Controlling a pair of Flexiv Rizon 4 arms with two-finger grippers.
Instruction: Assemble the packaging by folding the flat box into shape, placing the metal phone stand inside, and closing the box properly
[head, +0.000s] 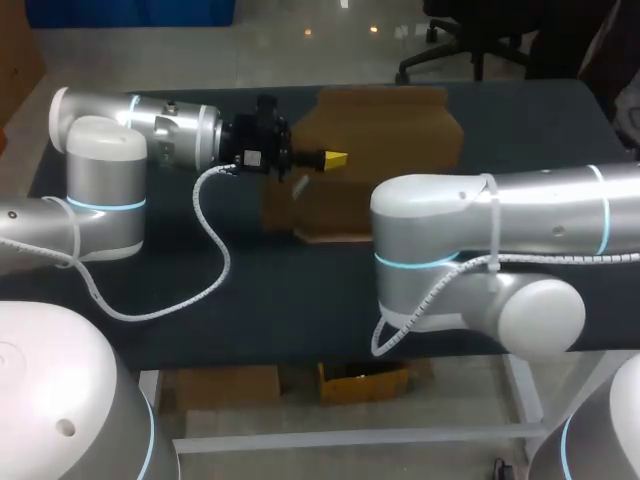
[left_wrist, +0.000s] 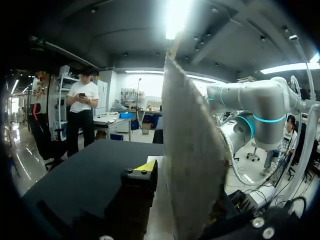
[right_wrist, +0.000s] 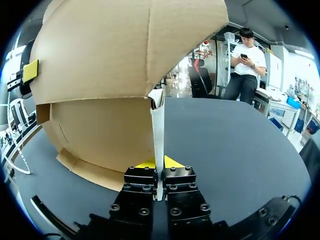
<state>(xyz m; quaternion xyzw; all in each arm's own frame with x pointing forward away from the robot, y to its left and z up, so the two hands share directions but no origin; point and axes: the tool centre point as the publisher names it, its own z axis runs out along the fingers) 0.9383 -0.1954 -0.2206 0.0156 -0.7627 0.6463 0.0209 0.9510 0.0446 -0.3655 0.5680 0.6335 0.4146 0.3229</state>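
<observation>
The brown cardboard box (head: 385, 140) stands partly folded at the table's middle back. My left gripper (head: 335, 158) comes in from the left at the box's left side. In the left wrist view a box panel (left_wrist: 192, 165) stands edge-on between the fingers of this gripper (left_wrist: 162, 167). The one visible yellow fingertip (left_wrist: 146, 166) stands slightly off the panel, so the gripper is open. My right gripper (right_wrist: 159, 163) is shut on the thin edge of a box flap (right_wrist: 158, 130), low beside the box body (right_wrist: 100, 130). In the head view it is hidden behind my right arm (head: 480, 230). No phone stand is visible.
The table is covered with a dark cloth (head: 250, 290). My left arm's white cable (head: 215, 250) loops over it at the left. My right arm's elbow lies across the right front of the table and hides the box's lower right.
</observation>
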